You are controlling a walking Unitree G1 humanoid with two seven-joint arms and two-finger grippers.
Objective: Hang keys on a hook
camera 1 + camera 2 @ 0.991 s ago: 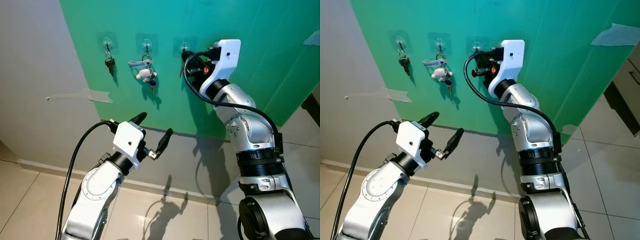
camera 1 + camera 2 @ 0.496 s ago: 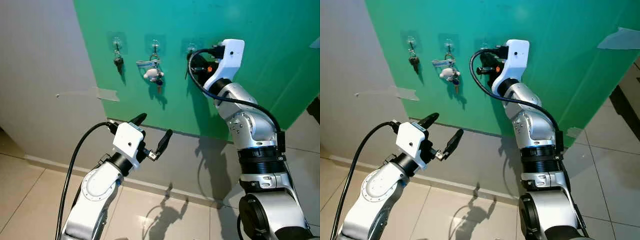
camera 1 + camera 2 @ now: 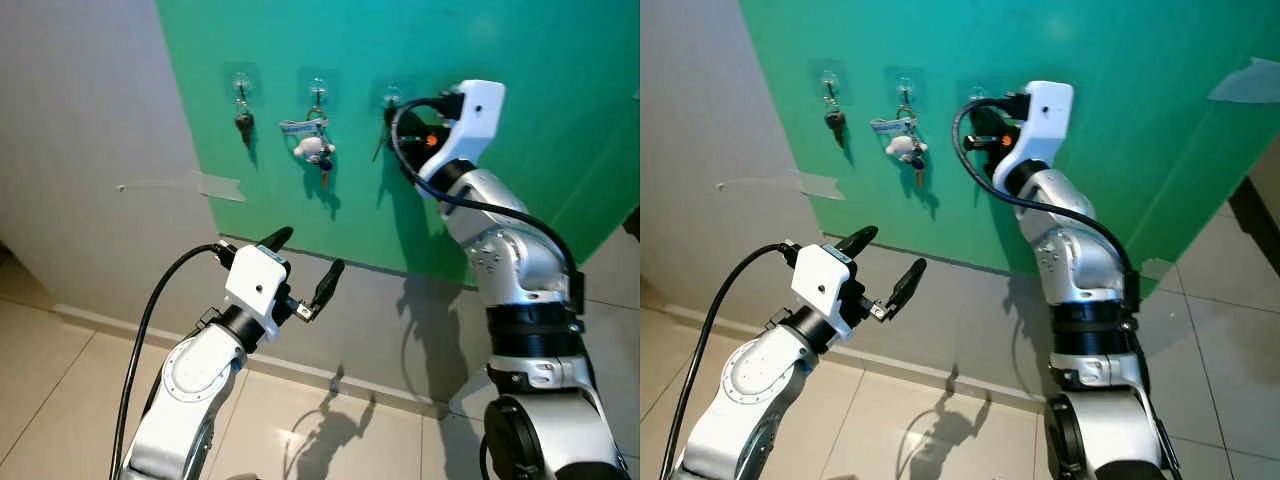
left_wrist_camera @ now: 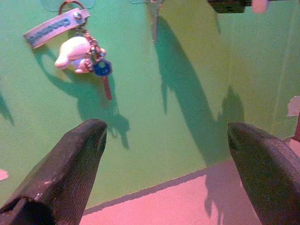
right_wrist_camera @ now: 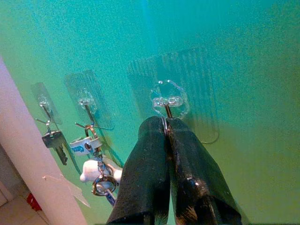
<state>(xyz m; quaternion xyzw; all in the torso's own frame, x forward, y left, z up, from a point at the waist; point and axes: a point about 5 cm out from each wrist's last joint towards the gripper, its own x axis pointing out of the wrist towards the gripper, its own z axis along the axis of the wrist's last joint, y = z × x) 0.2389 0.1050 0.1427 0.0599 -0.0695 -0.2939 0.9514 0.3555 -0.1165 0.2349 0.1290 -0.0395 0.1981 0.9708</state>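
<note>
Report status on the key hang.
Right pincer shut on key ring, at rightmost hook. Left pincer open, idle. Nothing blocking.

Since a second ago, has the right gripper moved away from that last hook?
No. The right gripper stays just under the right-hand hook, shut on the key ring; only the camera shifted.

A green panel (image 3: 330, 60) covers the grey wall (image 3: 80, 120); strips of clear tape (image 3: 222, 186) hold its edge — another strip (image 3: 1243, 80) sits near its far side. Pale floor tiles (image 3: 60, 360) lie below.
</note>
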